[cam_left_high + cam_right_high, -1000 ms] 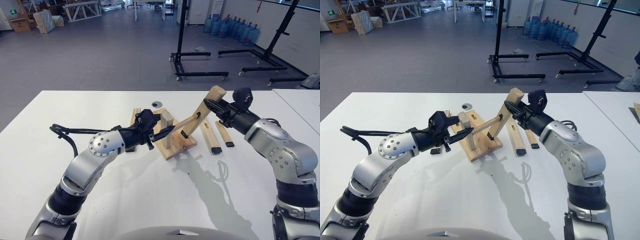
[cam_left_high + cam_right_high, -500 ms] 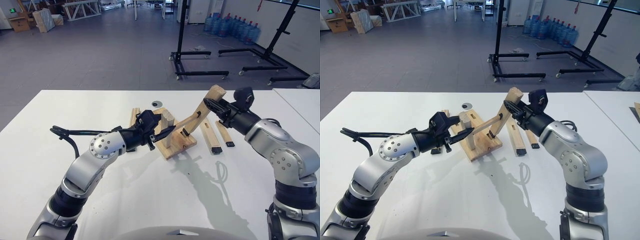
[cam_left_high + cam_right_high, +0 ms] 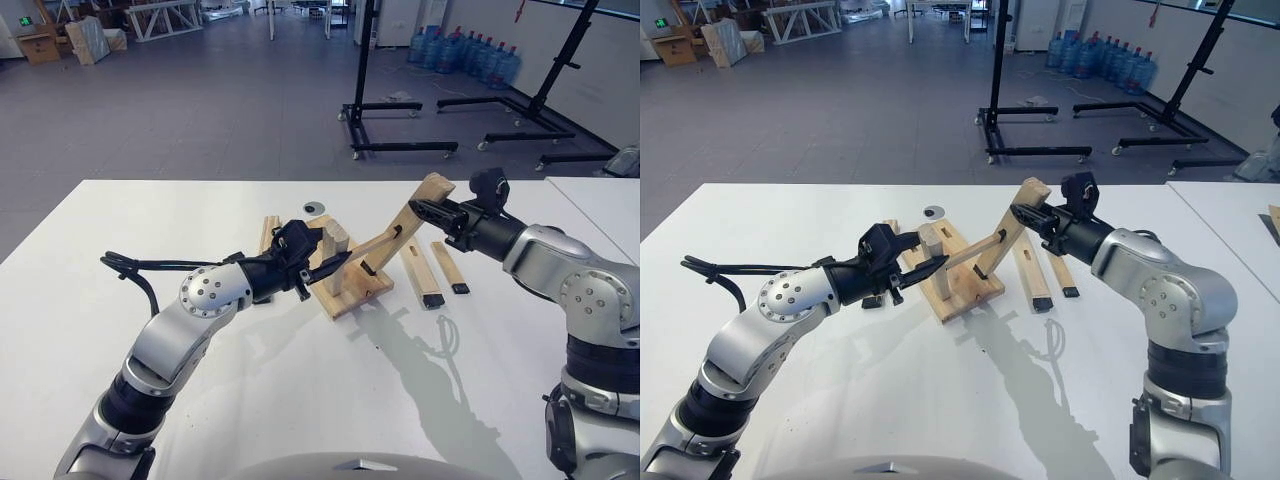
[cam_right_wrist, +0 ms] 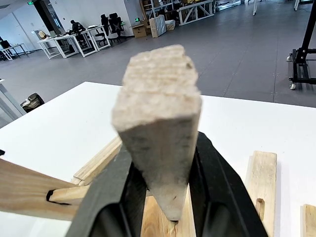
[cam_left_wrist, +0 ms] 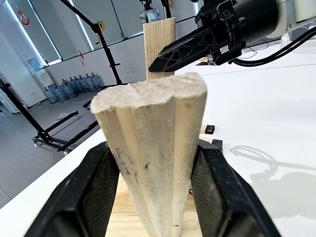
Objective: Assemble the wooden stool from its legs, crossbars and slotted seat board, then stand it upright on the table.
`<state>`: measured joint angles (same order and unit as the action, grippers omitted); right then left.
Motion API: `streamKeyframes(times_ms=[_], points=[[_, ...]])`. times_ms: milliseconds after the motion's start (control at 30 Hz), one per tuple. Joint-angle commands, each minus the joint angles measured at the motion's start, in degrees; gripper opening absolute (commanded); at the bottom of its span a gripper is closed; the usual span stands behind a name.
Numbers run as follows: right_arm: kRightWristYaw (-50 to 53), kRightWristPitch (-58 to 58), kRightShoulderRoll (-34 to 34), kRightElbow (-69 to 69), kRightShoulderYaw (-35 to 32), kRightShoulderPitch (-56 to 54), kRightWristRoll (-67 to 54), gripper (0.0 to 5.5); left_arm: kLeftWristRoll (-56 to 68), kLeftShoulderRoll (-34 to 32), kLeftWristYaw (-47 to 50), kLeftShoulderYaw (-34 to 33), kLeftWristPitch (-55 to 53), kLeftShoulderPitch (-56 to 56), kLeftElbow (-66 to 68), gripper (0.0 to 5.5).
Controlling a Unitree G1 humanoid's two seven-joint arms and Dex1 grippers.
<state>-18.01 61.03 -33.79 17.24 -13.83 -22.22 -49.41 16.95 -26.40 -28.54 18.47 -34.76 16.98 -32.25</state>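
Over the last second the right arm's elbow has swung outward, while the right gripper stays clamped on the top of the tilted leg. The left arm has not shifted.

In the head views, the seat board lies flat on the table. The left gripper clasps the short upright leg standing on the board. The crossbar slopes down from the tilted leg toward the upright leg, its long axis pointing at the left gripper. I judge the right arm is the one that must steer it home. Loose legs lie just beside the board, nearer the right arm.

In the left wrist view, both fingers press against the upright leg's sides.

In the right wrist view, the fingers grip the tilted leg's end, with the crossbar below.

No writing is legible on any wooden part.
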Motion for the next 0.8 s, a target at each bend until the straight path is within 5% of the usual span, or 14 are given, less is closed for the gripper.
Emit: streamKeyframes(times_ms=[33,300,800], points=[[-2.7,4.9,2.0,-4.7,7.7,4.9,1.2,1.0,-1.9,-0.8,-1.0,3.7,-3.7,-1.9,2.9,2.02],[-6.2,-8.5,-3.8,-6.6,23.8,10.4,18.6,1.0,-2.3,-0.7,-1.4,4.2,-3.2,-1.4,3.3,2.02],[3.8,-21.6,11.5,-0.6,10.0,16.5,10.9,1.0,2.5,-0.1,-2.5,-5.9,-2.9,2.6,6.8,2.02]])
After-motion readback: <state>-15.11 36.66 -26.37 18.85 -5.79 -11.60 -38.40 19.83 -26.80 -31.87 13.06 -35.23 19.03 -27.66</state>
